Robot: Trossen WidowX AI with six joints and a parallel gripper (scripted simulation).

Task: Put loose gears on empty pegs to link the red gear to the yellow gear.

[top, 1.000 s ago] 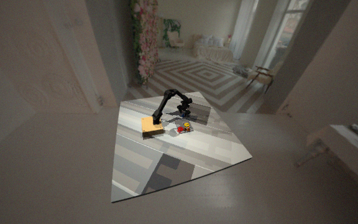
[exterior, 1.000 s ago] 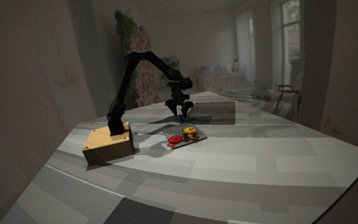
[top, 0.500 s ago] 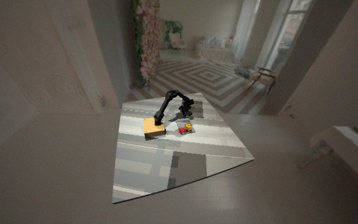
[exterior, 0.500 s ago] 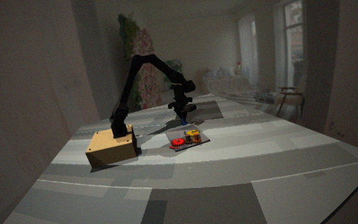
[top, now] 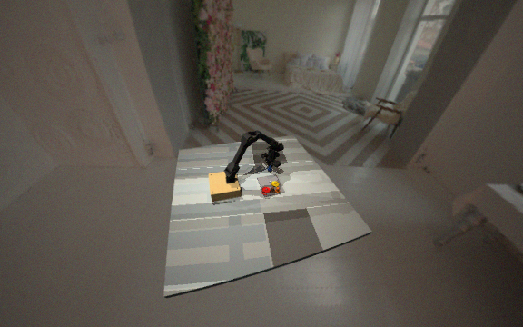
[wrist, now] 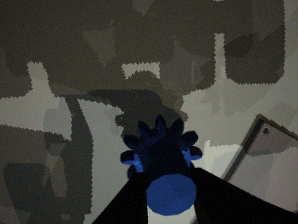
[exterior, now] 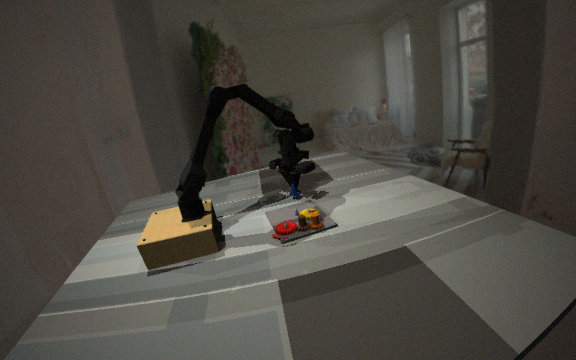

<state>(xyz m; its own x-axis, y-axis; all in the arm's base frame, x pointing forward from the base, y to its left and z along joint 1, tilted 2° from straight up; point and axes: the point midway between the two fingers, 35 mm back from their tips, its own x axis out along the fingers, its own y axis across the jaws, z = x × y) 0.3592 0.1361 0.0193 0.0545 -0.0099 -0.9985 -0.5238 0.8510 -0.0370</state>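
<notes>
My gripper [top: 270, 166] [exterior: 294, 186] [wrist: 166, 179] is shut on the blue gear [top: 270, 170] [exterior: 294, 193] [wrist: 171, 194] by its round upright hub, beyond the board's far edge. The gear is upright and low over the table; whether it touches is unclear. The grey board [top: 263, 180] [exterior: 277, 216] [wrist: 265, 170] carries the red gear [top: 266, 191] [exterior: 285, 228] near its front left and the yellow gear [top: 275, 183] [exterior: 310, 213] farther back. A brown gear [exterior: 302, 223] and an orange gear [top: 278, 190] [exterior: 316, 221] with tall hubs stand on the board between and beside them.
The arm's wooden base block [top: 224, 186] [exterior: 180, 232] stands left of the board. The red arrow [exterior: 279, 236] lies at the board's front left. A short bare peg [exterior: 297, 213] shows left of the yellow gear. The board's corner shows at the right in the wrist view.
</notes>
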